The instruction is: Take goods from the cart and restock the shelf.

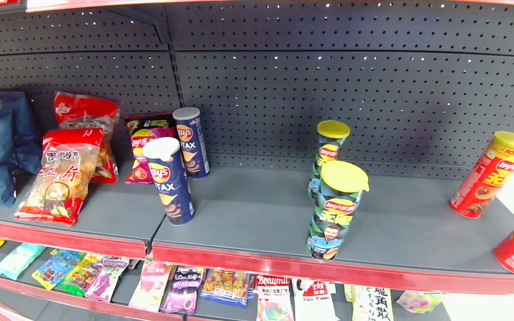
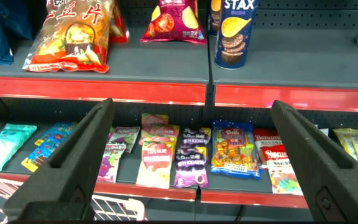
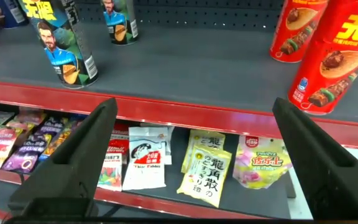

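wrist views show the left gripper (image 2: 191,106) and right gripper (image 3: 194,102) spread apart, empty, facing the shelf (image 1: 261,209).

The shelf (image 1: 257,209) is dark grey with a red front lip — its back panel (image 1: 350,89) grey too, peppered with small holes. White-lidded navy cans (image 1: 170,187), yellow-lidded cans in green camouflage (image 1: 335,214), red cans (image 1: 487,178) capped yellow, red-and-clear snack bags (image 1: 67,178).

Shelf board (image 1: 257,209): matt grey, smooth, metal-looking. Back panel (image 1: 328,89): matt, perforated. Chip cans (image 1: 170,183): glossy printed wrap, plastic lids. Snack bags (image 1: 63,178): shiny crinkled film.
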You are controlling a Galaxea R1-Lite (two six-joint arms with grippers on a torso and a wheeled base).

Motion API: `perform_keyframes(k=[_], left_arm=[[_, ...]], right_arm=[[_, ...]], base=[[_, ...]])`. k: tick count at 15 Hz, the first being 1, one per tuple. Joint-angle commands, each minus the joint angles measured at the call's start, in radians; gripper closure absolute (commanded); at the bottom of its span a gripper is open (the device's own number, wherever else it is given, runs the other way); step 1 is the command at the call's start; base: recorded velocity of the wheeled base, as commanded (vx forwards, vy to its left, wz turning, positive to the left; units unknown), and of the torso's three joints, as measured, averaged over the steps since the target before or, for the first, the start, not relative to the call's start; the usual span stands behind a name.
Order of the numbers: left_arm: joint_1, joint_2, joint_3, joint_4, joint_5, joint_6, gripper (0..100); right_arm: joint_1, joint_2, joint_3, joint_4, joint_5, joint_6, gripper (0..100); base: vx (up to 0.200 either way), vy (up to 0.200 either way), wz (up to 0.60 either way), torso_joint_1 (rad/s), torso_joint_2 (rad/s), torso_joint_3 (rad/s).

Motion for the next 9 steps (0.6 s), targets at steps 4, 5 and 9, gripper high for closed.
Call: perform_keyframes(k=[4,5,9], left_arm=[[0.000,0.001,0.000,0.000,0.000,0.000,0],[0.000,0.001,0.000,0.000,0.000,0.000,0],[0.000,0.001,0.000,0.000,0.000,0.000,0]], right_arm=[[0.000,0.000,0.000,0.000,0.001,0.003,0],[0.000,0.000,0.000,0.000,0.001,0.003,0],[0.000,0.000,0.000,0.000,0.001,0.002,0]], base=[[0.000,0.000,-0.60,0.000,0.00,0.001],[0.000,0.000,-0.60,0.017,0.00,-0.007],[0.000,0.000,0.00,0.000,0.00,0.000]])
